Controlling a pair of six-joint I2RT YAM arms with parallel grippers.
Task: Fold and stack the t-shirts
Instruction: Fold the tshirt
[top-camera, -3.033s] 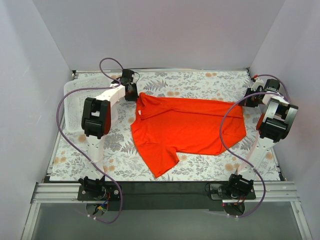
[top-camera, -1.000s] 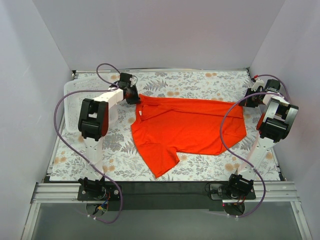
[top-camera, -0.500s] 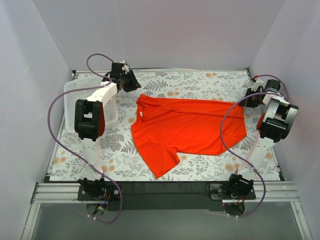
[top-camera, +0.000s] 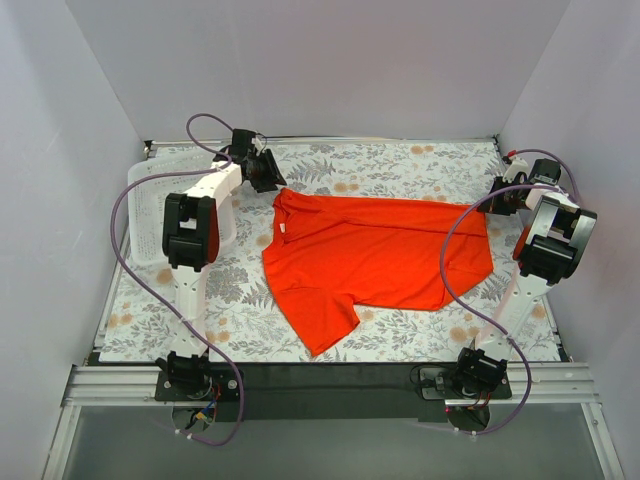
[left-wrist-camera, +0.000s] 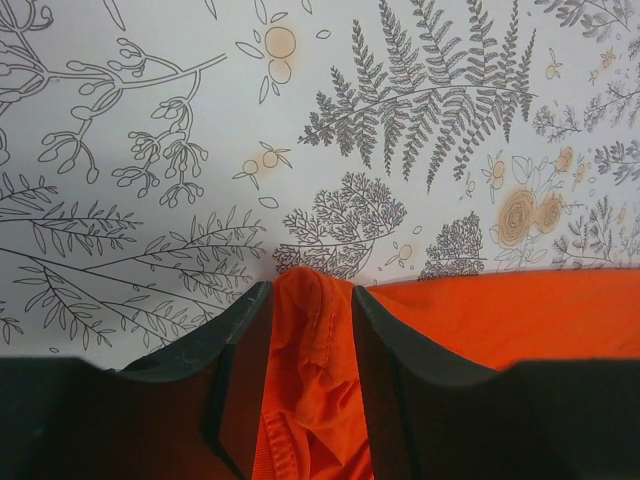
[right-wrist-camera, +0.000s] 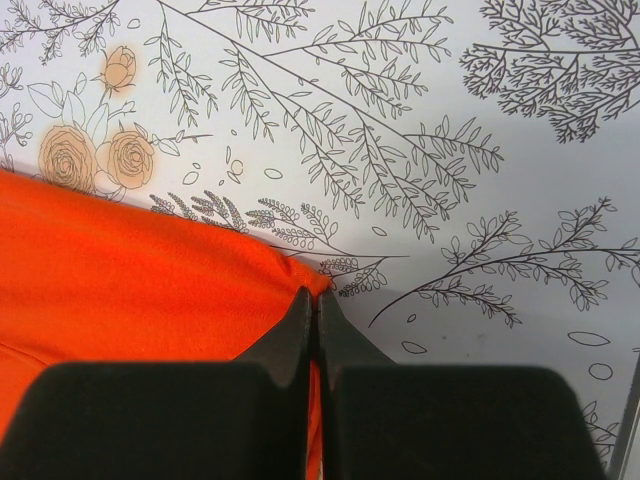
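Note:
The orange-red t-shirt (top-camera: 380, 250) lies spread flat on the floral table cover, one sleeve pointing to the front left. My left gripper (top-camera: 272, 183) is at its far left corner. In the left wrist view the gripper (left-wrist-camera: 310, 290) stands open, with a bunched corner of the t-shirt (left-wrist-camera: 310, 350) between its fingers. My right gripper (top-camera: 493, 200) is at the shirt's far right corner. In the right wrist view it (right-wrist-camera: 318, 297) is shut on the edge of the t-shirt (right-wrist-camera: 120, 260), low on the table.
A white perforated basket (top-camera: 150, 200) stands at the far left, beside and partly under the left arm. The floral cover (top-camera: 400, 165) shows behind the shirt, up to the back wall. Purple cables loop off both arms.

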